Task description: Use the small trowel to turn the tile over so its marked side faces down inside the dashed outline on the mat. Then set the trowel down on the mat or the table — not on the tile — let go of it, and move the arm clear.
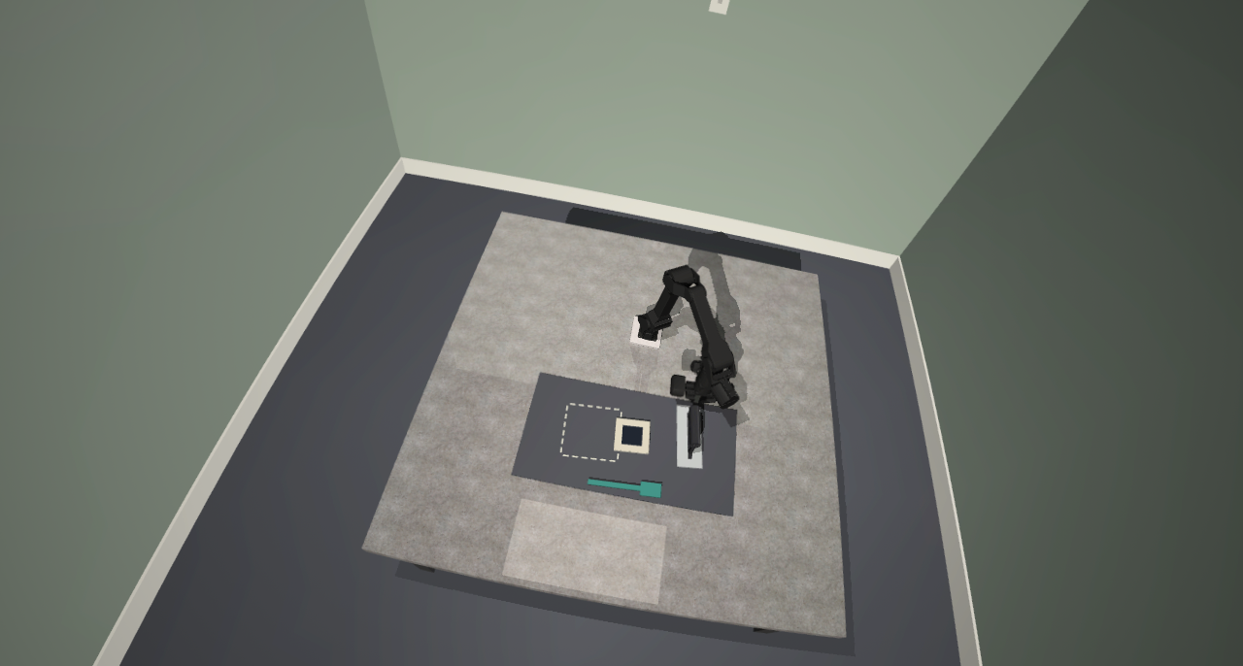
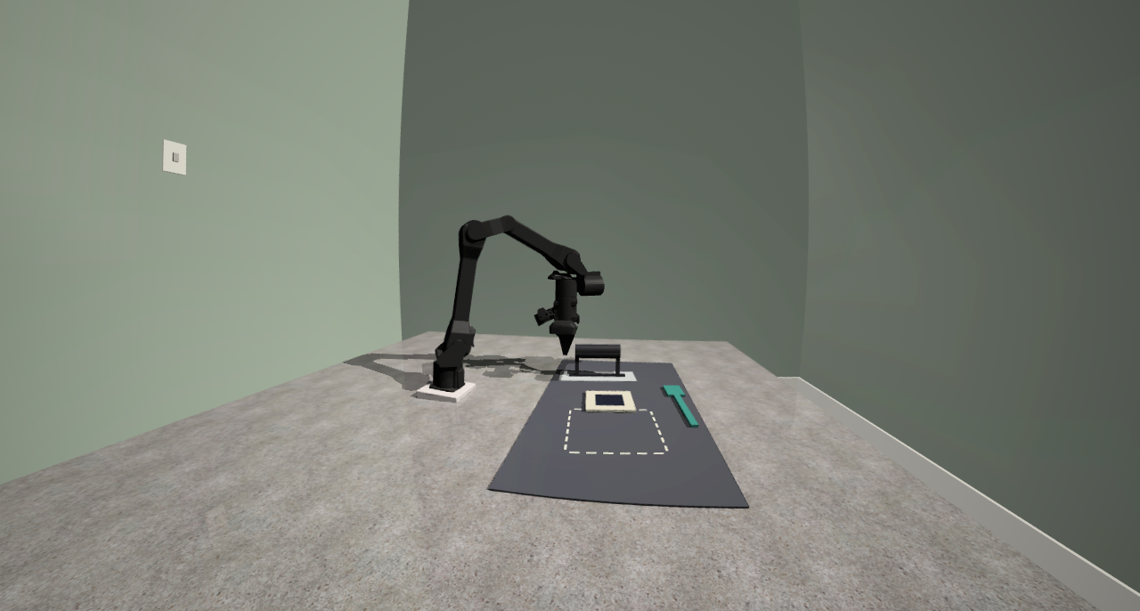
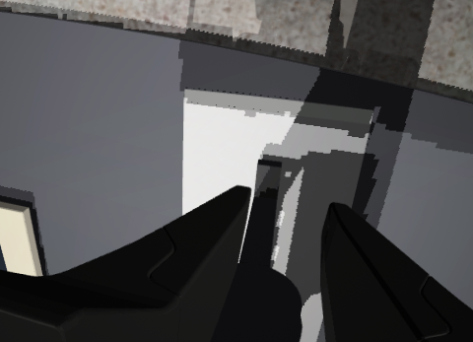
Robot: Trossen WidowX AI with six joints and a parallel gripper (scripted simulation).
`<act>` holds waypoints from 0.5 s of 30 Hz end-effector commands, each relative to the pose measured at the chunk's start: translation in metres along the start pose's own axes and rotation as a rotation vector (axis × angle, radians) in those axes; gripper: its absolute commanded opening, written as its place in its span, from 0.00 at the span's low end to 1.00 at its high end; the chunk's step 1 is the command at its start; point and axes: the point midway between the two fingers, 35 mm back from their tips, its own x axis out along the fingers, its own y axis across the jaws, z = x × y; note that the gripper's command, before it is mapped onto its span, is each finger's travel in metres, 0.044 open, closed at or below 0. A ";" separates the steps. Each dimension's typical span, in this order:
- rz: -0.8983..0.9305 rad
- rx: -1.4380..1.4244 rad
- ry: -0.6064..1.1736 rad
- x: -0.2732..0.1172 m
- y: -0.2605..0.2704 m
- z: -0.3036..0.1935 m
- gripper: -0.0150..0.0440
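Observation:
The cream tile (image 1: 621, 447) (image 2: 590, 404) (image 3: 20, 234) lies flat, its dark square mark up, across the edge of the dashed outline (image 1: 567, 404) (image 2: 566, 450). A small teal trowel (image 1: 651, 488) (image 2: 674, 390) lies flat near the mat's front edge. A larger float trowel (image 1: 683, 436) (image 2: 630, 377) (image 3: 217, 135), with a white plate and black bar handle, lies flat on the mat, handle up. My gripper (image 2: 565, 353) (image 3: 287, 210) is at the float's arm-side end, a little above it. Its fingers are apart with nothing held. The top view hides the fingertips behind the arm.
The dark mat (image 1: 538, 436) (image 2: 541, 476) lies on the grey table (image 1: 469, 315) (image 2: 319, 488). The white arm base (image 1: 637, 341) (image 2: 462, 394) stands behind the mat. A pale rectangle (image 1: 582, 549) shows on the table in front of the mat.

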 end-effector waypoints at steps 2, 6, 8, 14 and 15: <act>-0.004 -0.002 0.005 -0.006 -0.020 -0.003 0.42; -0.006 -0.002 0.005 -0.010 -0.040 -0.003 0.42; -0.008 -0.002 0.005 -0.013 -0.050 -0.003 0.42; -0.011 -0.001 0.005 -0.019 -0.081 0.000 0.42; -0.012 -0.001 0.005 -0.020 -0.087 0.001 0.42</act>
